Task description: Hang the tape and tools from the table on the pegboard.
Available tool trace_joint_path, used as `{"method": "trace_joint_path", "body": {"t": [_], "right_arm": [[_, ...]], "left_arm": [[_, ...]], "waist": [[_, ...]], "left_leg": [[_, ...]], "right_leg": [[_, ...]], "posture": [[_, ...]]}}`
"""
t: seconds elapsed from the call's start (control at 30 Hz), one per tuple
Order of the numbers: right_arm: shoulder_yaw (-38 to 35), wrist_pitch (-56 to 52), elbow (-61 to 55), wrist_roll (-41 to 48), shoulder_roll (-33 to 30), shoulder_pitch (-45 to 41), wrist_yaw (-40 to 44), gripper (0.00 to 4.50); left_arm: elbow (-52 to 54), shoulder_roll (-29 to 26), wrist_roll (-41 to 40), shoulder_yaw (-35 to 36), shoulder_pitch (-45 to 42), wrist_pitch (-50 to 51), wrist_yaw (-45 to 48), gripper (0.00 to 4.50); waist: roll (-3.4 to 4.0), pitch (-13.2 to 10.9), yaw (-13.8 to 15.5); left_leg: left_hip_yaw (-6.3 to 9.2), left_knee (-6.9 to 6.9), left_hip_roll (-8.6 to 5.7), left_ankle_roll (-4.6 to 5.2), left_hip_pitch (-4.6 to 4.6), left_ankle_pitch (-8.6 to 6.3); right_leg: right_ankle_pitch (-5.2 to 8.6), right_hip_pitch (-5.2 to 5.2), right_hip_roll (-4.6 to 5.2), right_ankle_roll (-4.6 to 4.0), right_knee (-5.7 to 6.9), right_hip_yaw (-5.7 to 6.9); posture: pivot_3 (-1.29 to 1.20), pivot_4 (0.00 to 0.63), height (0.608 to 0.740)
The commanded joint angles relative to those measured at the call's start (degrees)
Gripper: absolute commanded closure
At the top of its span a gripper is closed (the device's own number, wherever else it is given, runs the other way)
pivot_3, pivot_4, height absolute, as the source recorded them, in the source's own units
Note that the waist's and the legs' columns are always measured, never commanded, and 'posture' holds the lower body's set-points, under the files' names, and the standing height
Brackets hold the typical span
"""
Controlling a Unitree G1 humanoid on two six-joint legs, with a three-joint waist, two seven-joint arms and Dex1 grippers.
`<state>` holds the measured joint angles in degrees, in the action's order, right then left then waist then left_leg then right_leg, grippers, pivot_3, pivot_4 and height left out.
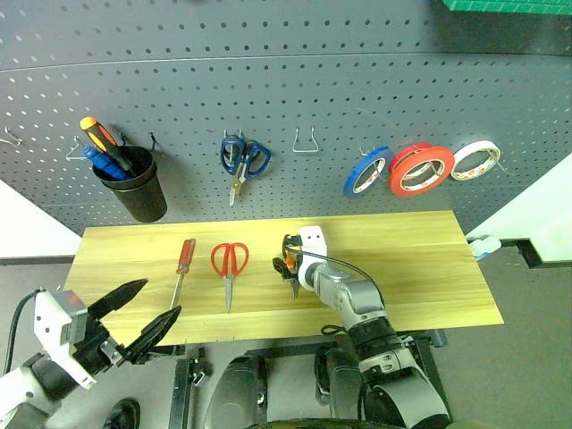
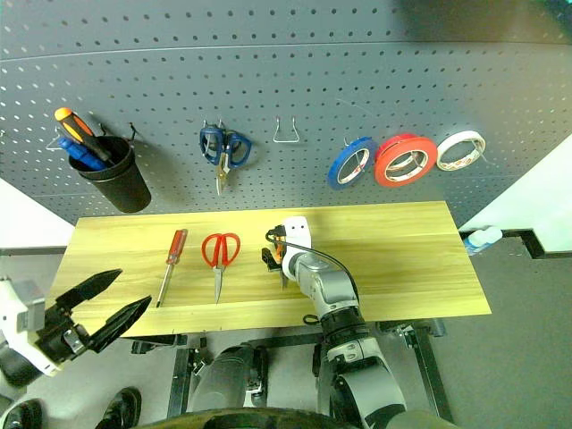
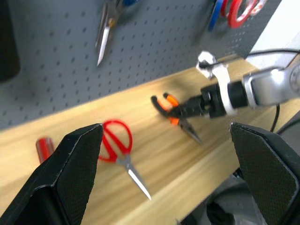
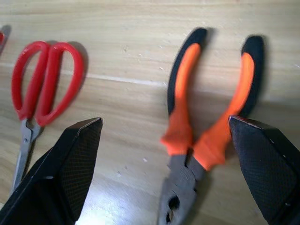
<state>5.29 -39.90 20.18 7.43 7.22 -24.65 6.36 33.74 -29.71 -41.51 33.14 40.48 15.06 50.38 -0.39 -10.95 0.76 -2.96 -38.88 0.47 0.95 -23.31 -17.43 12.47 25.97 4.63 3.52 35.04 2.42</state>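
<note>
On the light wood table (image 1: 420, 268) lie a red-handled screwdriver (image 1: 183, 262), red-handled scissors (image 1: 229, 262) and orange-and-black pliers (image 4: 187, 136). My right gripper (image 4: 164, 122) is open just over the pliers (image 1: 289, 271), one finger on each side of the handles and not closed on them. My left gripper (image 1: 159, 299) is open and empty, off the table's front left corner. The big red-orange tape (image 1: 420, 169) hangs on the grey pegboard (image 1: 313, 80).
On the pegboard hang a black cup (image 1: 136, 186) of orange and blue screwdrivers, blue-handled scissors (image 1: 241, 161), a bare wire hook (image 1: 307, 141), a blue roll (image 1: 366, 172) and a thin whitish roll (image 1: 475, 160). The table's right half is bare wood.
</note>
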Motion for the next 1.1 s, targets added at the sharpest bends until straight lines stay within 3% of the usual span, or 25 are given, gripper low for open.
{"method": "trace_joint_path", "body": {"t": [0.03,0.3,0.43,0.73,1.1], "right_arm": [[0.32,1.50,0.56,-0.77,0.25,-0.94,-0.22,0.02],[0.18,4.12,1.31,-3.28,-0.62,-2.15,-2.13,0.02],[-1.21,8.38,-1.56,0.05,0.15,-1.59,2.07,0.02],[-1.49,-1.42,-4.34,-0.95,2.03,0.06,-3.93,0.02],[1.52,-5.06,-4.92,-2.47,4.12,1.36,-7.45,0.02]], "left_arm": [[-0.09,2.04,1.86,1.94,2.71,-4.53,1.52,0.00],[-2.45,6.09,4.45,-0.25,6.44,-10.21,4.25,0.00],[-4.37,5.66,4.55,-0.95,4.68,-10.87,4.82,0.00],[-6.39,4.64,4.95,-2.22,2.45,-11.71,6.06,0.00],[-5.89,4.45,4.96,-2.80,2.72,-11.70,6.04,0.00]], "waist": [[-0.07,0.00,0.15],[-0.15,-0.28,0.17],[-0.14,-0.52,0.11],[-0.19,-0.56,0.04],[-0.18,-0.57,0.01]], "left_leg": [[-0.01,0.00,-0.02,0.01,-0.14,0.01],[-0.04,-0.02,0.00,0.01,-0.20,0.01],[0.05,-0.05,0.02,0.01,-0.19,0.01],[-0.01,-0.04,0.02,0.04,-0.29,0.01],[0.00,-0.06,0.03,0.04,-0.27,0.01]], "right_leg": [[-0.01,0.15,0.00,0.00,0.02,0.00],[0.00,0.28,-0.02,0.00,0.02,0.02],[0.01,0.37,-0.03,0.02,0.02,0.10],[0.00,0.27,-0.07,0.03,0.07,0.10],[0.00,0.27,-0.07,0.02,0.07,0.10]], "posture": [[0.21,0.194,0.740],[0.21,0.199,0.740],[0.20,0.198,0.740],[0.19,0.192,0.740],[0.20,0.197,0.740]]}}
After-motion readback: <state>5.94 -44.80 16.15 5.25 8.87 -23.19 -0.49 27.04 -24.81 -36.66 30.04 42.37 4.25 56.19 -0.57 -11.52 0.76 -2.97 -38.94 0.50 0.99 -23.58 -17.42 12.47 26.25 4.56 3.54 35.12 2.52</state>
